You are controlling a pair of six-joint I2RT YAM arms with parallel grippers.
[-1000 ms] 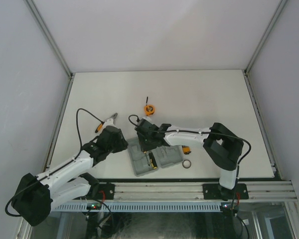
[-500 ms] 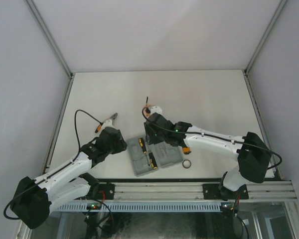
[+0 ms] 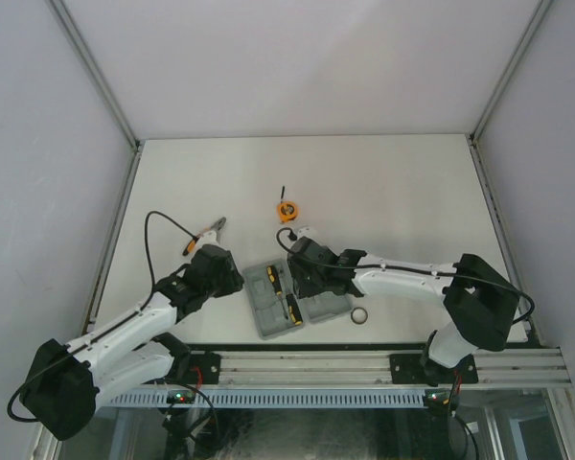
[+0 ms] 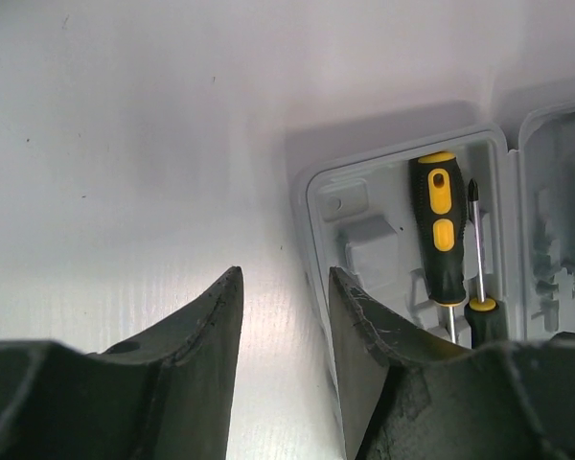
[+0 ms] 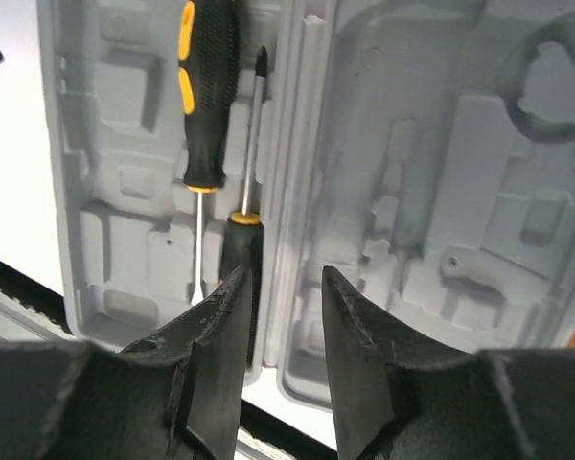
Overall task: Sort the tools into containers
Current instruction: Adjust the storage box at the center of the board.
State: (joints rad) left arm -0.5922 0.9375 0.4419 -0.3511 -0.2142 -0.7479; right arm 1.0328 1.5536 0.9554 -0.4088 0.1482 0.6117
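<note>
**Desk:** Where do the two hands stand?

**Photographer:** The left hand (image 4: 284,287) hovers with its fingers parted and nothing between them. It is over bare worktop (image 4: 125,144), just beside the left rim of the grey tool case (image 4: 311,192). The right hand (image 5: 284,283) hangs over the open case itself. Its fingers are likewise apart and empty, with the gap roughly above the hinge line between the two halves.

**Desk:** What lies beneath them?

**Photographer:** Two tools sit in the left half. One black-and-yellow screwdriver (image 5: 209,96) points its blade toward the near edge. The second screwdriver (image 5: 243,240) lies beside it the opposite way, its handle partly hidden behind one of the right hand's fingers. The right half shows only moulded recesses.

**Desk:** And outside the case?

**Photographer:** From overhead, the round orange tape measure (image 3: 286,209) rests on the worktop beyond the case, apart from it. The orange-handled pliers (image 3: 203,235) lie further left, past the left hand and near the loop of that arm's black cable (image 3: 147,240). The small dark ring (image 3: 359,314) sits just off the case's right edge, toward the front.

**Desk:** Anything in the way?

**Photographer:** The right arm (image 3: 402,276) reaches in from the right, and its wrist covers the far part of the case's right half in the overhead view.
</note>
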